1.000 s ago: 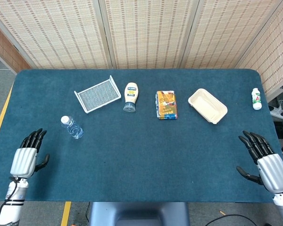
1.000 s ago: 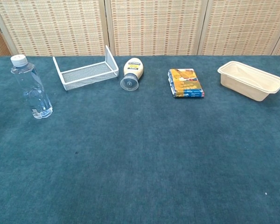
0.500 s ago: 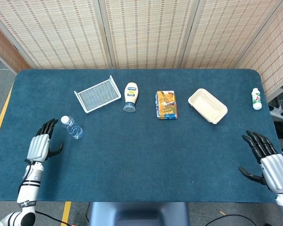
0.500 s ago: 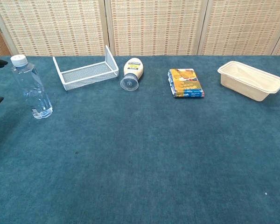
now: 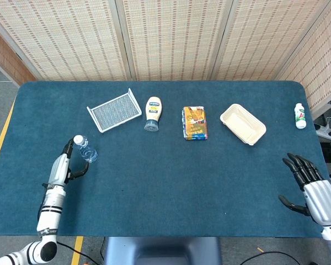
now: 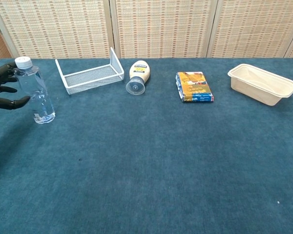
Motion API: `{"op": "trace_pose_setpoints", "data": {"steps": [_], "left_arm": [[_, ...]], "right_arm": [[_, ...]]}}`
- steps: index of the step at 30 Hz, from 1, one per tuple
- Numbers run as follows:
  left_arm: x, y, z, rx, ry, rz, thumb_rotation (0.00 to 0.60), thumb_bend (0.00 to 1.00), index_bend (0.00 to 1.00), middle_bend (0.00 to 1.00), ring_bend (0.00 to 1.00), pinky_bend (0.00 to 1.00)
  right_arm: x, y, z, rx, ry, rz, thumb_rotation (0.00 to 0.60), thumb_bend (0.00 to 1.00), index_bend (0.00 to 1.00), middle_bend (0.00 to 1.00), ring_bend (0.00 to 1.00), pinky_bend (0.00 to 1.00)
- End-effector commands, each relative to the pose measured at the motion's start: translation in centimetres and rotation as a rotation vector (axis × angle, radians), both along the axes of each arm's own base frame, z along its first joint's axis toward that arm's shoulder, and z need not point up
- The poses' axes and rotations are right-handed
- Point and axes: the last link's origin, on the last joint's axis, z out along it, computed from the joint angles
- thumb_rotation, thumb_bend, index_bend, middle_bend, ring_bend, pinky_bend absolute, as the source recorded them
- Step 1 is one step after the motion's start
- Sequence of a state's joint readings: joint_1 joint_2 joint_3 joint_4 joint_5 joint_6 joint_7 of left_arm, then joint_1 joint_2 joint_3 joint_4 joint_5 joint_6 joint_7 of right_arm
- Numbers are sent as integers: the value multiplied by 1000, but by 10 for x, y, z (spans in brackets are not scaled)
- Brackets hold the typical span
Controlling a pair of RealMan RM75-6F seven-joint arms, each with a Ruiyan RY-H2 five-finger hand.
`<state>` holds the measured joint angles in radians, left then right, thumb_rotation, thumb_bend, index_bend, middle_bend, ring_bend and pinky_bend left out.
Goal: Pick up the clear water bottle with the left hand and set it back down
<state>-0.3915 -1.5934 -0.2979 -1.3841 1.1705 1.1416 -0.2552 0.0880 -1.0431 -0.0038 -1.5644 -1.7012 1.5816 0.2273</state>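
the water bottle [image 5: 84, 149] stands upright near the table's [image 5: 165, 193] left edge. the left hand [image 5: 66, 160] is right against its left side, fingers [image 6: 5, 87] spread toward it and not yet wrapped around it, holding nothing. just behind the bottle sits a wire basket [image 5: 115, 111], then a squeeze bottle [image 5: 153, 112] lying flat, a snack packet [image 5: 194, 122] and a beige tray [image 5: 243, 124] along the back. a small white bottle [image 5: 300, 115] lies at the right edge. the right hand [image 5: 311, 185] hangs open near the front right corner.
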Motion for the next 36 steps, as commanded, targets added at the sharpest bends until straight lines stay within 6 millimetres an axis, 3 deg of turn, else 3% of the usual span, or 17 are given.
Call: {"op": "trace_pose_setpoints", "data": {"steps": [1, 10, 20, 31, 36], "left_arm": [[3, 6, -11, 22, -58, 8, 600, 392, 0, 0, 10, 125], [0, 17, -27, 80, -58, 43, 600, 396, 0, 0, 10, 119], [-6, 30, -25, 164, -38, 68, 600, 393, 0, 0, 10, 119], [-3, 21, -14, 170, -62, 45, 600, 390, 0, 0, 10, 120], [1, 22, -18, 128, -89, 51, 600, 391, 0, 0, 10, 119]], "right_arm": [[0, 0, 0, 1, -2, -2, 600, 131, 0, 0, 0, 108], [0, -1, 1, 9, -6, -9, 600, 132, 0, 0, 0, 109], [-1, -2, 1, 19, -5, -18, 600, 131, 0, 0, 0, 110], [0, -3, 0, 21, -1, -20, 600, 131, 0, 0, 0, 111], [0, -3, -1, 21, 1, -20, 600, 131, 0, 0, 0, 112]]}}
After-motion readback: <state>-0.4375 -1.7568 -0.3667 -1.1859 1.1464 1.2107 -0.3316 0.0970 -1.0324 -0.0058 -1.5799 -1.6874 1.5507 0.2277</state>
